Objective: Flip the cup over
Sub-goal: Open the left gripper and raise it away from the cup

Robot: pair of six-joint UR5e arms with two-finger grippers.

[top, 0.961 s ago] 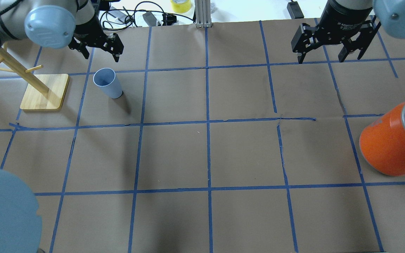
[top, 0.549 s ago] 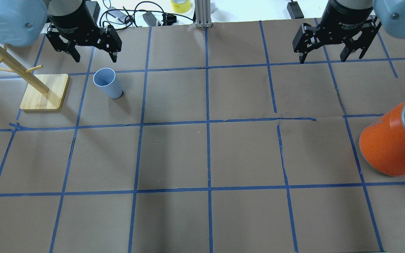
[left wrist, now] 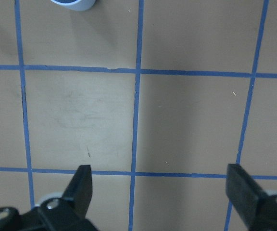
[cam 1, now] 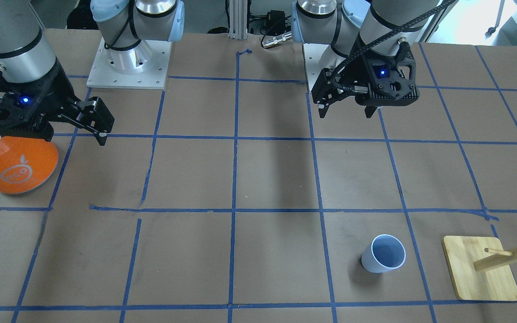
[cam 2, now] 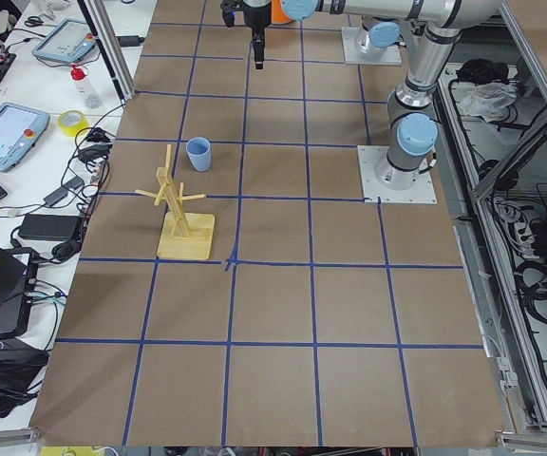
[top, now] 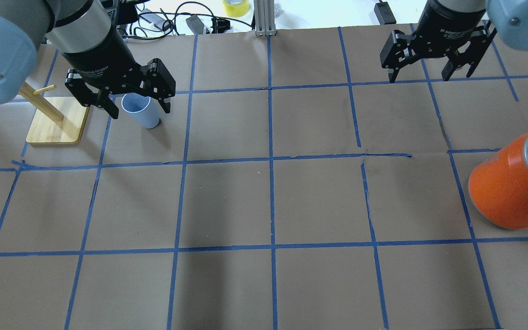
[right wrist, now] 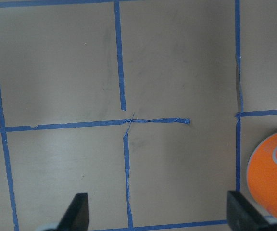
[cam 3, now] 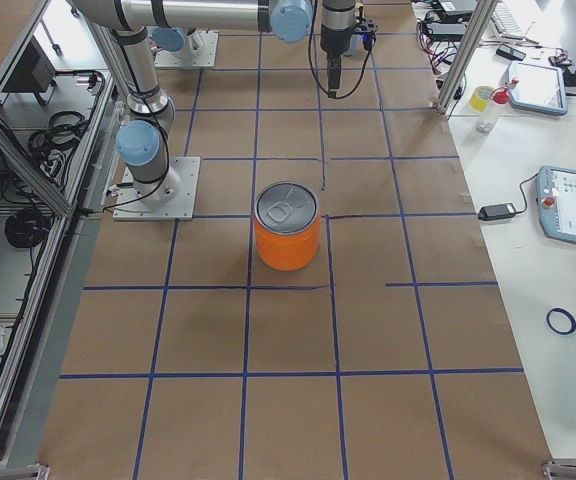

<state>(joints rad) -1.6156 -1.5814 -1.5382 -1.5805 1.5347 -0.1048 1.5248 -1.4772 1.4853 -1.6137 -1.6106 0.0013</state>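
The cup [top: 144,115], a small pale blue tumbler, stands mouth up on the paper at the far left. It also shows in the front view [cam 1: 384,259], the left side view [cam 2: 198,153], and at the top edge of the left wrist view [left wrist: 73,4]. My left gripper [top: 140,109] is open and empty. It overlaps the cup's rim in the overhead view, but the front view shows it [cam 1: 344,113] high above the table, on the robot's side of the cup. My right gripper [top: 420,75] is open and empty, high at the far right.
A wooden peg rack [top: 55,121] stands just left of the cup and also shows in the front view [cam 1: 478,269]. A big orange can [top: 511,188] with a silver lid stands at the right edge. Cables and a tape roll [top: 235,7] lie beyond the far edge.
My left arm has swung and its gripper has moved toward the robot, from beyond the cup to overlapping its rim in the overhead view. The cup and the right arm have not moved.
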